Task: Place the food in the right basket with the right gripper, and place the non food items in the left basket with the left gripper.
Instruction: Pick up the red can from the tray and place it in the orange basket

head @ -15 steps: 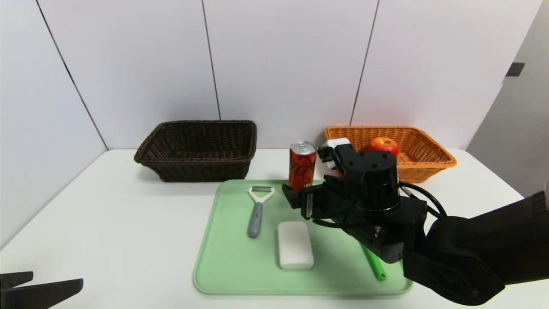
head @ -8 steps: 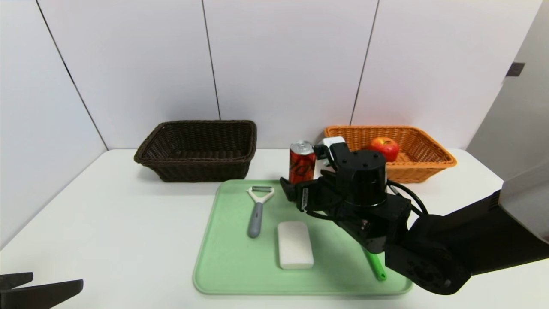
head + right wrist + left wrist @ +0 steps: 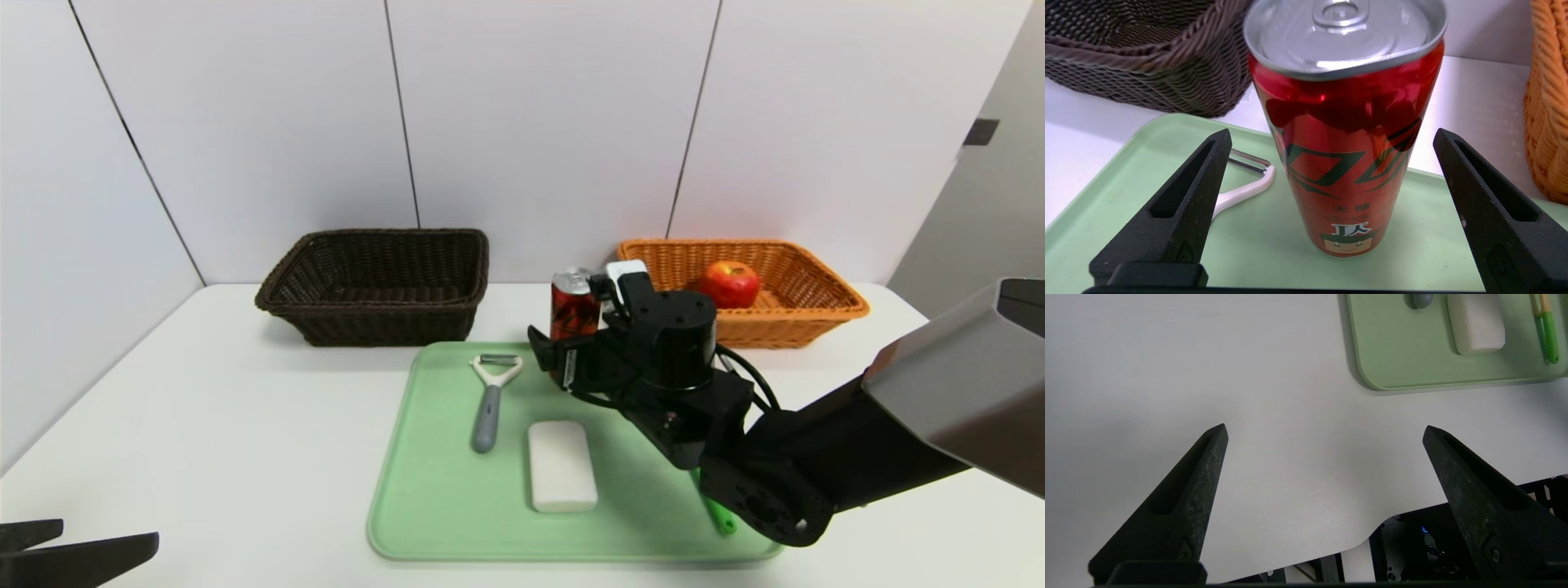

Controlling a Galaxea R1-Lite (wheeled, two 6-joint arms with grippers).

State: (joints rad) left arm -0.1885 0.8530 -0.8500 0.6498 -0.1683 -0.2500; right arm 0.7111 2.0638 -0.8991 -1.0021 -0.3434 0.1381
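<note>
Nearest, the left end effector hung idle over the desk, past the tray's eight o'clock side, spread wide and holding nothing; the head view cut off all but its tips. The green handle lay at the tray's four o'clock, its farther part hidden in the head view by the right arm. The white block lay near the middle, and the peeler toward ten to eleven.

At the tray's twelve o'clock stood the can, upright. The right end effector was released, its fingers spread on either side of the can, with a gap showing each way. In the head view they partly covered the can.

Farther back, the dark basket stood toward ten to eleven. Toward one to two stood the orange basket, holding the apple, its nearer left corner hidden behind the right end effector.
</note>
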